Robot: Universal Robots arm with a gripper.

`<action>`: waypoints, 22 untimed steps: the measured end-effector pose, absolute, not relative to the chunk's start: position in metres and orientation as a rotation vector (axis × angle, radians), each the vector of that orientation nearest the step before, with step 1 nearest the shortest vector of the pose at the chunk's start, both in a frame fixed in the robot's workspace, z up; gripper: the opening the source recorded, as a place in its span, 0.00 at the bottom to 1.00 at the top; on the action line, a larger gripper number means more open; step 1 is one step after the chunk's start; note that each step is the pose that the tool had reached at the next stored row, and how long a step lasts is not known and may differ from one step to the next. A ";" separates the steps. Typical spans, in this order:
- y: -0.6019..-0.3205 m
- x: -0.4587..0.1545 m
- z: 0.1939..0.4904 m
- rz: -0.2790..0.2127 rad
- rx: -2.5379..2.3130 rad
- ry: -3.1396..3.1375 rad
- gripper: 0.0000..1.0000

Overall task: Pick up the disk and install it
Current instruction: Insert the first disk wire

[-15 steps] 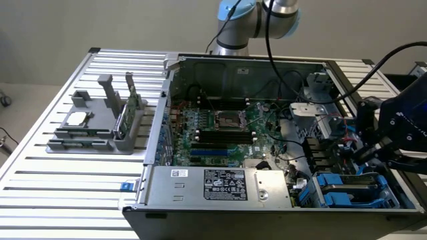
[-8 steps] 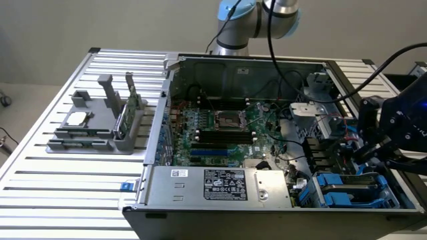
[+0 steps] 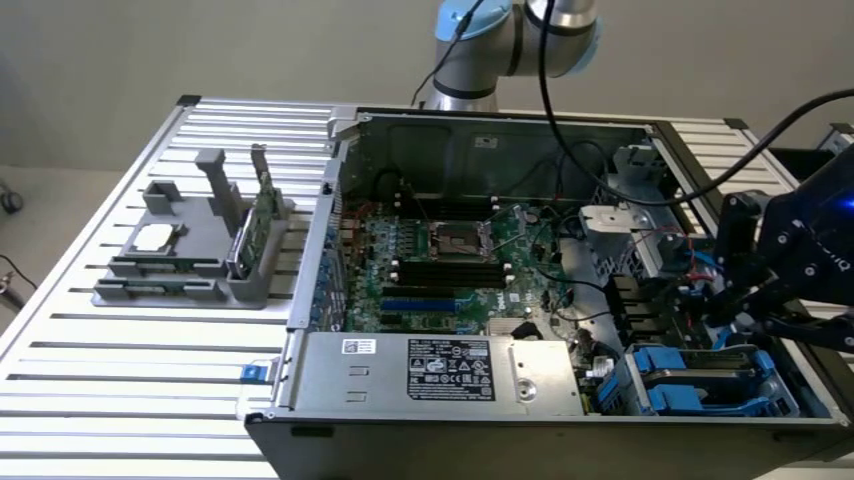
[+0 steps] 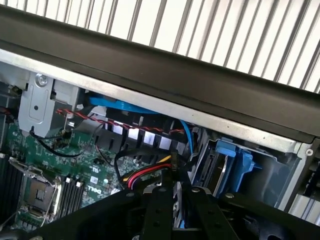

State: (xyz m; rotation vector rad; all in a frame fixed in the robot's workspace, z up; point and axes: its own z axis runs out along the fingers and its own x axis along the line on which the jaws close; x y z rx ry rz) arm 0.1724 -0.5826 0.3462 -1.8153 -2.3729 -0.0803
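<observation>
One big slatted surface [image 3: 134,380] holds one open computer case [image 3: 481,150]. One arm [image 3: 507,40] stands at the far side of the case. Its dark end effector [image 3: 763,312] hangs low at the exterior view's right, over the case's near corner. It is nearly closed, and most likely has hold of something. One grey stand [image 3: 187,262] sits beside the case. It holds two green sticks, one upright green card and one small silver chip [image 3: 156,237]. One disk [image 3: 694,385] in its blue frame sits in that case corner, just below the end effector.
</observation>
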 end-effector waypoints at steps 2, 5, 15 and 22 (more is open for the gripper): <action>-0.583 0.172 0.346 -0.074 -1.831 -2.353 0.16; -0.583 0.172 0.347 -0.068 -1.855 -2.326 0.16; -0.584 0.172 0.347 -0.025 -1.941 -2.274 0.16; -0.585 0.173 0.348 -0.006 -2.021 -2.217 0.16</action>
